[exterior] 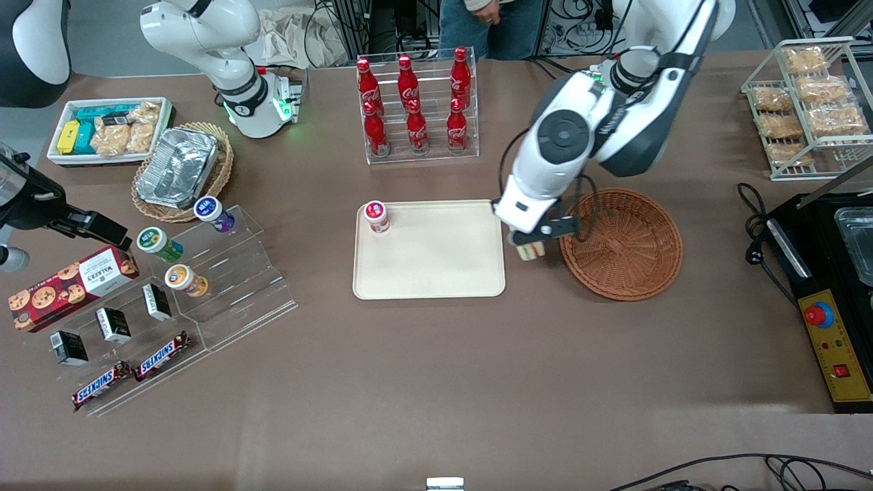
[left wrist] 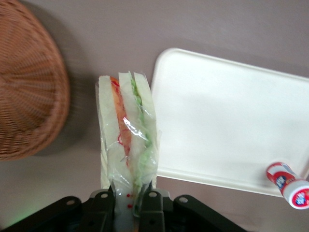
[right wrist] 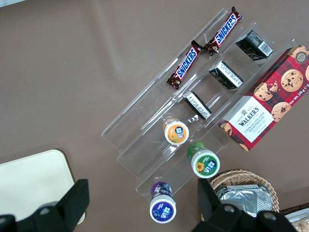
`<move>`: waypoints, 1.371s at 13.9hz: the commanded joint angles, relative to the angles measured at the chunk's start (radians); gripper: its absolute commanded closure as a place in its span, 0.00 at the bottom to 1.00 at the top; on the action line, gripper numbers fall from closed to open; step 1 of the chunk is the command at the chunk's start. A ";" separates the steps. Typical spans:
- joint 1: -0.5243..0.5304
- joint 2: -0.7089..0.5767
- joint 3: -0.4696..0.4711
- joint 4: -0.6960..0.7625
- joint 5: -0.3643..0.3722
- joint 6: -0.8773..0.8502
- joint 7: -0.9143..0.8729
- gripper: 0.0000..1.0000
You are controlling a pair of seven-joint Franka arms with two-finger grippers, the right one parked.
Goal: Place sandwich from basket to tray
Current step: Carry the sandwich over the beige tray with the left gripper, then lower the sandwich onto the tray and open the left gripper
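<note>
Six red cola bottles [exterior: 416, 102] stood racked at twelve o'clock; a red-capped cup [exterior: 376, 217] sat nearer; Snickers bars [exterior: 131, 374] at eight.

The brown table [exterior: 423, 382] carries the tray [exterior: 436, 266] and the basket [exterior: 624, 245], with the gripper [exterior: 530, 247] above.

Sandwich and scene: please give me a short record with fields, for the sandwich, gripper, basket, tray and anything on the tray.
sandwich: wrapped in clear film, held above the table in the gap between basket and tray
gripper: shut on the sandwich, between basket and tray
basket: reddish-brown wicker, nothing visible in it
tray: cream-beige, flat on the table, sandwich not yet on it
on the tray: one small red-and-white cup at the corner farthest from the basket and front camera
</note>
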 commanded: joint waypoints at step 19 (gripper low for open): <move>0.061 0.068 0.015 -0.044 0.110 0.139 0.170 0.01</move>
